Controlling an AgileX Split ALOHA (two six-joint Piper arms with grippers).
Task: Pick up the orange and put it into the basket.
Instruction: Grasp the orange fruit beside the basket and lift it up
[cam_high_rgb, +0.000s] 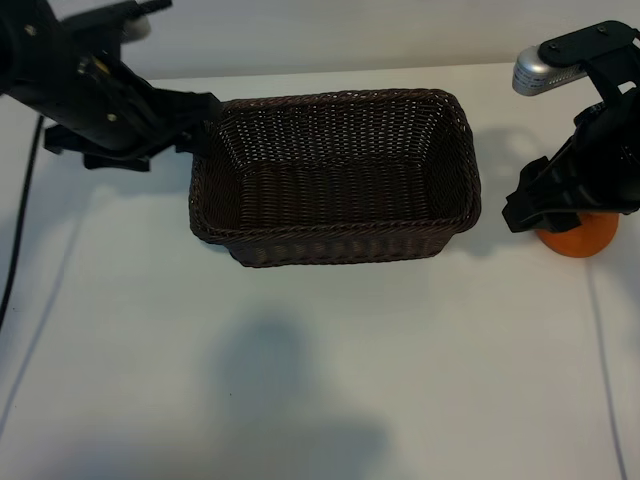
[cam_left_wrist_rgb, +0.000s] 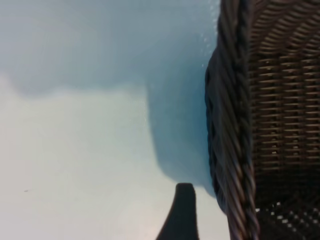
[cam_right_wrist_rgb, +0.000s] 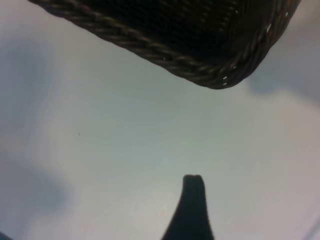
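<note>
Dark brown woven wicker basket holding nothing on white bench, small round orange fruit outside beneath my right claw, fingers apart, my left claw spread at the basket's end.

A plain white table fills nearly everything in sight. A pale wall runs along its far edge. Soft grey shadows pool on the near part of the tabletop.
</note>
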